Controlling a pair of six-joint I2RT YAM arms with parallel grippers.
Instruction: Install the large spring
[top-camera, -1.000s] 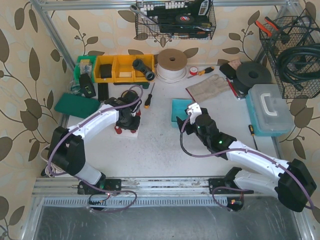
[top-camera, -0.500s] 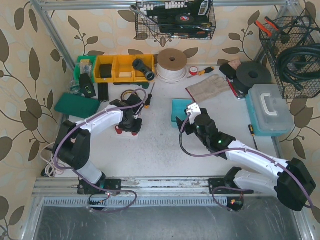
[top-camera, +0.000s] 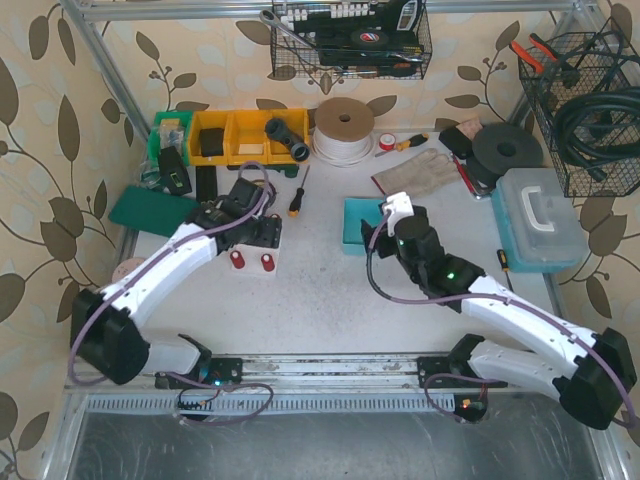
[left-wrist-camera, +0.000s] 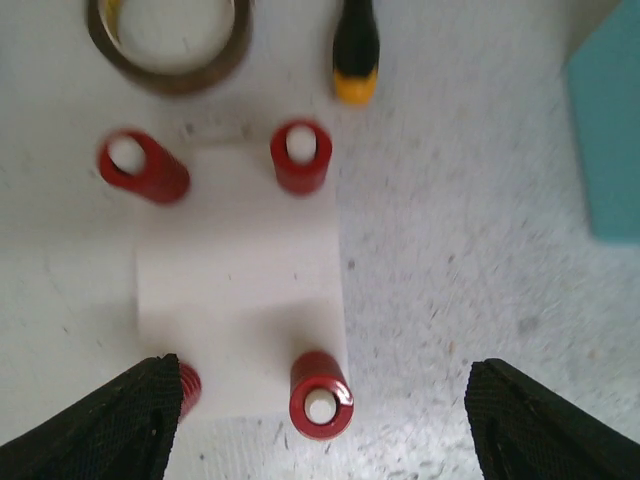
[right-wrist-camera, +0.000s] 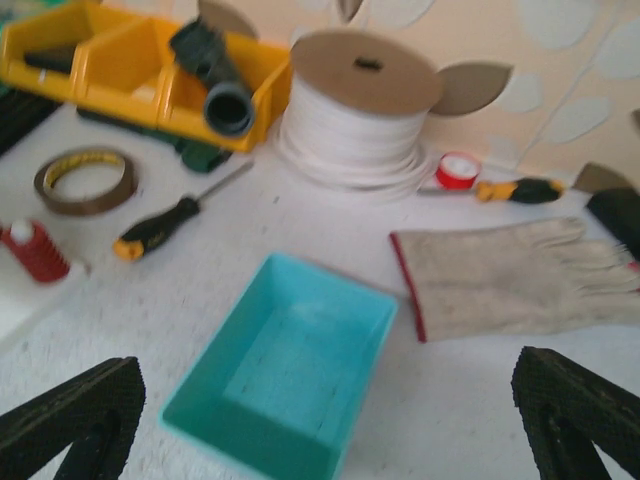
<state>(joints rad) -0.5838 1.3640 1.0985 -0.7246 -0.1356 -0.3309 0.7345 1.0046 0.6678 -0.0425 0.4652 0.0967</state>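
Note:
A white block (left-wrist-camera: 240, 290) carries several red springs, each standing over a white peg. The nearest red spring (left-wrist-camera: 320, 395) stands upright at the block's near right corner, midway between my left gripper's (left-wrist-camera: 320, 430) fingers, which are open and well apart from it. Another spring (left-wrist-camera: 187, 387) is half hidden by the left finger (left-wrist-camera: 110, 425). From above, the left gripper (top-camera: 247, 220) hovers over the far part of the block (top-camera: 252, 271). My right gripper (right-wrist-camera: 325, 430) is open and empty over a teal tray (right-wrist-camera: 290, 370), seen from above as gripper (top-camera: 397, 213) and tray (top-camera: 358, 222).
A tape ring (left-wrist-camera: 165, 45) and a screwdriver (top-camera: 297, 197) lie just beyond the block. Yellow bins (top-camera: 235, 137), a cord spool (top-camera: 343, 130) and a glove (top-camera: 420, 172) line the back. A toolbox (top-camera: 540, 220) stands at right.
My left gripper has opened, let go of the spring on the block, and drawn back away from the block. The right gripper shifted slightly toward the tray's far side.

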